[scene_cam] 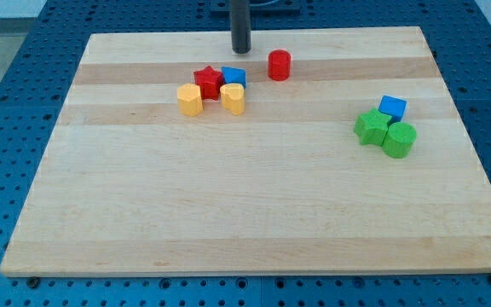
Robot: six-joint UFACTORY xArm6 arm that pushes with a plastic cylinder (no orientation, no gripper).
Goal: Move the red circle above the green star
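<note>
We see a wooden worktop [254, 213] with two clusters of blocks and one loose block. My tip [241, 50] stands near the view's top edge, a little left of centre, touching nothing. We have no fingers here, only the rod, so there is nothing spread or pinching.

The red circle [279, 65] sits alone just to the view's right of my tip and slightly lower, apart from every other block. Below my tip and to the view's left lies the first cluster: a red star [207, 82] touching a blue block [234, 77] on its right, with a yellow block [190, 99] at the lower left and a second yellow block [233, 98] at the lower right, both just beside the star.

Well apart, toward the view's right, is the second cluster. The green star [371, 126] touches a green circle [400, 139] on its right, and a second blue block [391, 107] sits just above them. The red circle lies far to the upper left of the green star.
</note>
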